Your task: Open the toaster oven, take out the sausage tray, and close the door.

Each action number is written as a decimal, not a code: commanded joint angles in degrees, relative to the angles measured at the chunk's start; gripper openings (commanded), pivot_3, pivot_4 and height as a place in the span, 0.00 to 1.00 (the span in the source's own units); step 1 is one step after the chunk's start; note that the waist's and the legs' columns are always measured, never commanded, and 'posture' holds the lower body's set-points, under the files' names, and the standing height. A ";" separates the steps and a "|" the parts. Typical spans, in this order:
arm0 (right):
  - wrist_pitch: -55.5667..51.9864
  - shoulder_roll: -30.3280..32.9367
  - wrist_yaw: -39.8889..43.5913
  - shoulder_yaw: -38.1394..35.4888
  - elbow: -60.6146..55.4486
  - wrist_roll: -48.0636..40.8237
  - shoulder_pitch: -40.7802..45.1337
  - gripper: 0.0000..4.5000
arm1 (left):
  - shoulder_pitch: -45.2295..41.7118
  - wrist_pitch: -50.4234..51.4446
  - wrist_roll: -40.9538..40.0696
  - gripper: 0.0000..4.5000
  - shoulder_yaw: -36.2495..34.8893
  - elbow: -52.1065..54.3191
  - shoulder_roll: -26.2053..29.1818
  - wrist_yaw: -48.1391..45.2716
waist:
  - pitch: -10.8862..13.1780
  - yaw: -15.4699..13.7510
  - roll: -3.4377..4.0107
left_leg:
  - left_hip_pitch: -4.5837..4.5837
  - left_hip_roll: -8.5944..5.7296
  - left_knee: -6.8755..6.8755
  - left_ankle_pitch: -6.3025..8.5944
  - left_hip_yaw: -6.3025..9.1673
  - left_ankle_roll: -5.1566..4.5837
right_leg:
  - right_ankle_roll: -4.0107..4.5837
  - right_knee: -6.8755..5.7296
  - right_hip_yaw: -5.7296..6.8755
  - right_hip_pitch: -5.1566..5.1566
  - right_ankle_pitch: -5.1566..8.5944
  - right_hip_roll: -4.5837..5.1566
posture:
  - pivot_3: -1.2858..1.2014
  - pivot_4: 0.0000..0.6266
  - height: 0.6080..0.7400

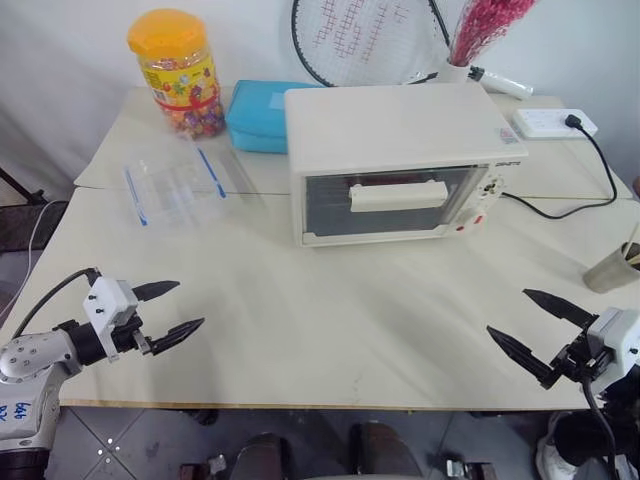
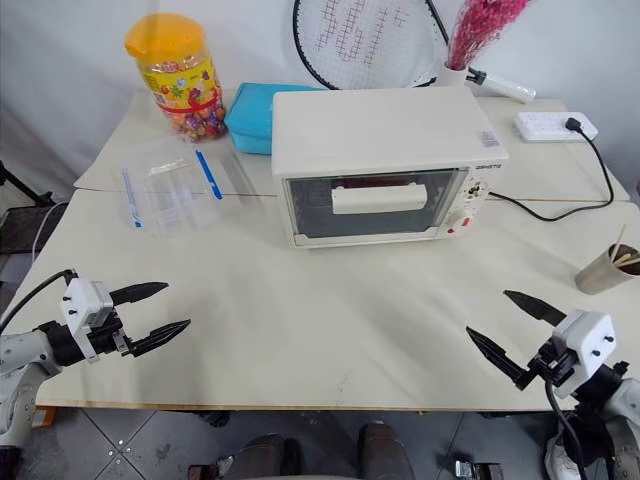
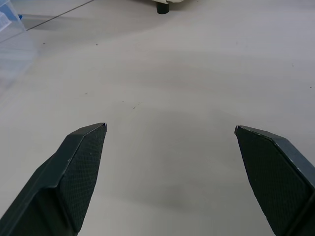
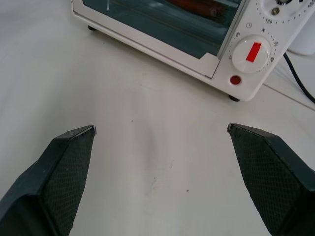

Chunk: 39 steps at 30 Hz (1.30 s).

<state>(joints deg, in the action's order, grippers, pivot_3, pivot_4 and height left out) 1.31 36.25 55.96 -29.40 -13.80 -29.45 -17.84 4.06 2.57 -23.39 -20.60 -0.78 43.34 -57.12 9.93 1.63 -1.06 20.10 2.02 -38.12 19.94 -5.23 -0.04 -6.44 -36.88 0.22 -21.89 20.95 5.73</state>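
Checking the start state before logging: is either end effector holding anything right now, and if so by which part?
Nothing is held. The left end effector and right end effector are both open over the bare table, apart from the toaster oven.

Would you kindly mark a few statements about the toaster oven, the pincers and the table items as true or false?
1. The door of the toaster oven is shut. True.
2. The left pincer grips the door handle. False: it is open, near the table edge.
3. The right pincer is open and holds nothing. True.
4. The candy jar stands in front of the oven. False: it stands at the back, beside the teal box.
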 commanded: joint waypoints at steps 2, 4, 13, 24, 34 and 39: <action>-0.81 0.63 0.09 0.35 -0.34 -1.34 1.14 1.00 | 0.15 0.56 -1.27 0.98 -0.52 1.63 -0.58 0.51 | 0.00 -0.02 0.00 | 0.00 0.00 -0.02 0.00 0.00 -0.01 | 0.00 0.01 -0.01 0.01 0.00 0.01 | 0.52 0.24 1.00; -3.68 1.03 -0.24 1.06 -0.66 -3.37 3.10 1.00 | -2.08 4.80 -5.03 0.98 0.09 2.77 -0.48 -0.93 | 0.00 -0.03 0.00 | -0.01 0.00 -0.04 0.00 0.01 -0.01 | 0.00 0.00 -0.01 0.02 0.00 0.02 | 0.52 0.24 1.00; -20.74 1.86 -5.74 6.46 0.43 -12.32 19.89 1.00 | -14.49 18.79 -16.94 0.98 4.86 9.99 -1.62 -4.05 | -0.02 0.16 0.13 | 0.03 -0.01 -0.12 -0.04 0.17 0.04 | 0.00 -0.17 0.16 0.07 -0.04 0.02 | 0.52 0.24 1.00; -17.97 -0.36 -1.20 16.83 13.97 -6.42 40.55 1.00 | -15.94 20.87 -16.56 0.98 6.14 12.53 -4.23 -1.21 | 0.01 0.09 0.11 | 0.21 0.01 -0.35 -0.02 0.08 -0.01 | -0.03 -0.17 0.35 -0.09 -0.05 -0.07 | 0.52 0.24 1.00; -17.11 2.37 5.91 18.38 4.90 -6.46 38.84 1.00 | -12.65 23.60 -17.19 0.98 3.53 14.07 -3.88 2.52 | 0.08 -0.05 0.21 | 0.36 0.02 -0.35 0.04 0.20 -0.10 | -0.04 -0.21 0.37 -0.14 -0.06 0.01 | 0.52 0.24 1.00; -9.77 5.29 10.40 19.52 1.99 -1.33 30.06 1.00 | -18.31 25.00 -18.87 0.78 3.74 11.21 -6.17 4.74 | 0.10 0.33 0.16 | 0.38 0.04 -0.27 0.04 0.21 -0.10 | -0.04 -0.10 0.43 -0.11 -0.06 -0.09 | 0.52 0.24 1.00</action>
<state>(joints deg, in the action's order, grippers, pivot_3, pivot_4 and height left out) -11.13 41.16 64.47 -10.77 -8.67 -31.15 12.08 -13.21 27.62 -40.55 -15.80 10.16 37.35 -52.75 10.03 1.96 -0.90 20.43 2.08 -38.44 19.97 -5.14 -0.13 -6.51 -37.01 0.73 -22.00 20.87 5.59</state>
